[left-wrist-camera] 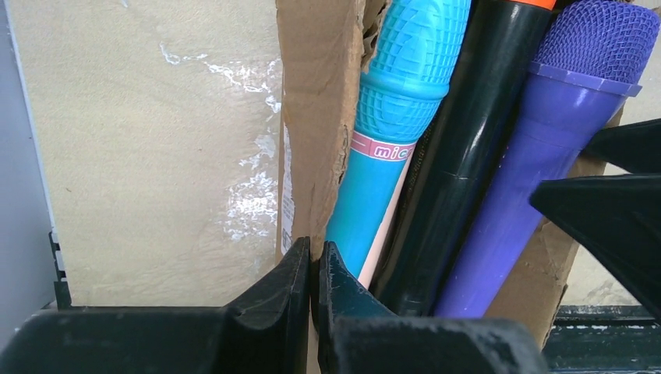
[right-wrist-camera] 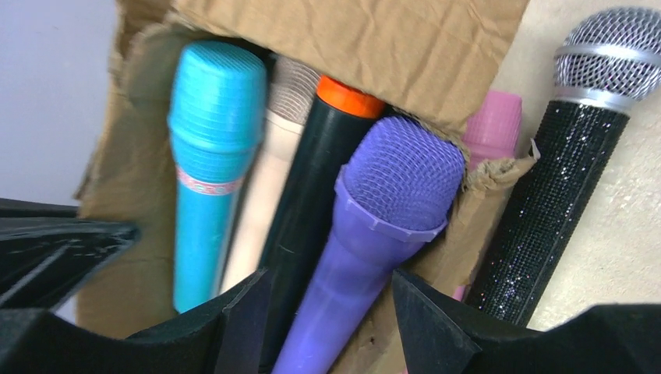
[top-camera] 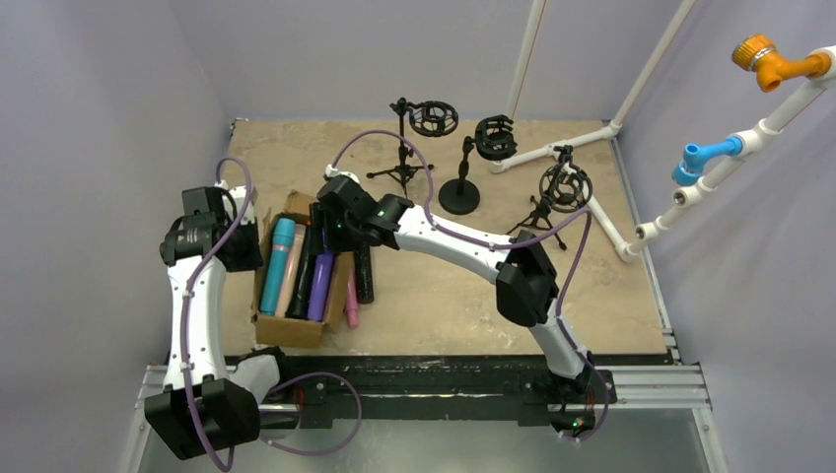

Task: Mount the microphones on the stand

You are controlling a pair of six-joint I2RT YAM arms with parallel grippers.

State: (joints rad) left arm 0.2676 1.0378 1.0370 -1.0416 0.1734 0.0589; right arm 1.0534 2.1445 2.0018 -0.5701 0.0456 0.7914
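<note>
With the stands (top-camera: 459,158) sitting empty and the microphones (top-camera: 281,261) lying in or beside the cardboard box (right-wrist-camera: 351,39), the right claw (right-wrist-camera: 331,280) is straddling the purple microphone (right-wrist-camera: 397,179), jaws apart, while the left claw (left-wrist-camera: 313,261) is pinching the box's wall.

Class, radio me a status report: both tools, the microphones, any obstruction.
Left tool shut on brown cardboard box wall. Right tool open, straddling purple plastic microphone in box. Black orange-banded microphone close alongside.

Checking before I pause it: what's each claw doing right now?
Left claw: closed, pinching the box wall.
Right claw: open, straddling the purple microphone, not gripping it.
</note>
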